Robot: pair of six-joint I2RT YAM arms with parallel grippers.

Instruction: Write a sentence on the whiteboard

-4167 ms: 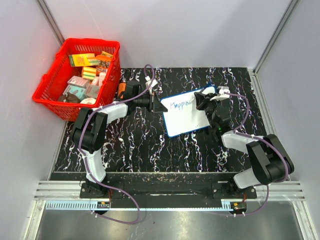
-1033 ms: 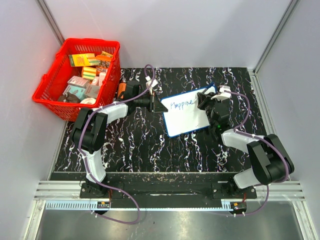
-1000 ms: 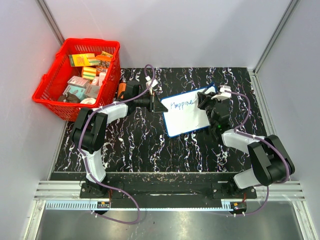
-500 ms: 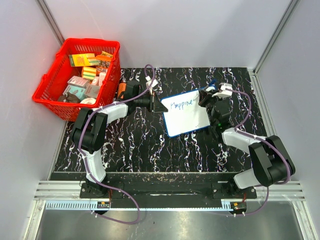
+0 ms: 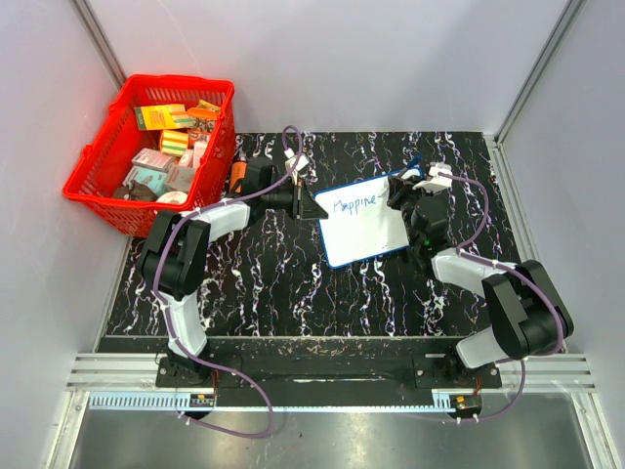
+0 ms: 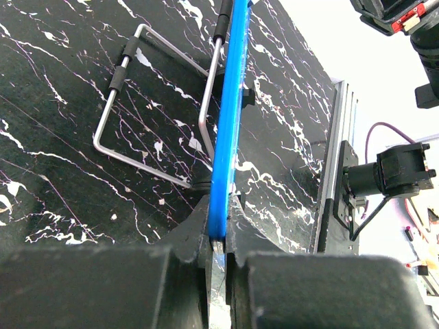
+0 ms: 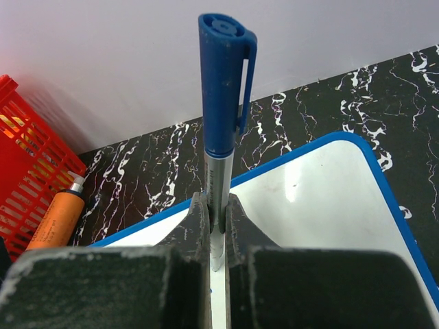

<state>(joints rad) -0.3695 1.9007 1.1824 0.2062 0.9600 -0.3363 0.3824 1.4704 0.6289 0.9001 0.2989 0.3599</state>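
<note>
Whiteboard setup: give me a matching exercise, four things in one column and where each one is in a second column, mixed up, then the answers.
Things
1. whiteboard
2. marker
3. orange bottle
4. red basket

Places
A. gripped in the right claw
B. at the far left, filled with small boxes
C. edge pinched in the left claw
D. on the black table, beside the basket

Pairs: 1-C, 2-A, 3-D, 4-B

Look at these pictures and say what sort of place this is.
Probably a robot test cell: left arm and right arm bolted at the edge of a black table, plain walls around it, a red basket.
</note>
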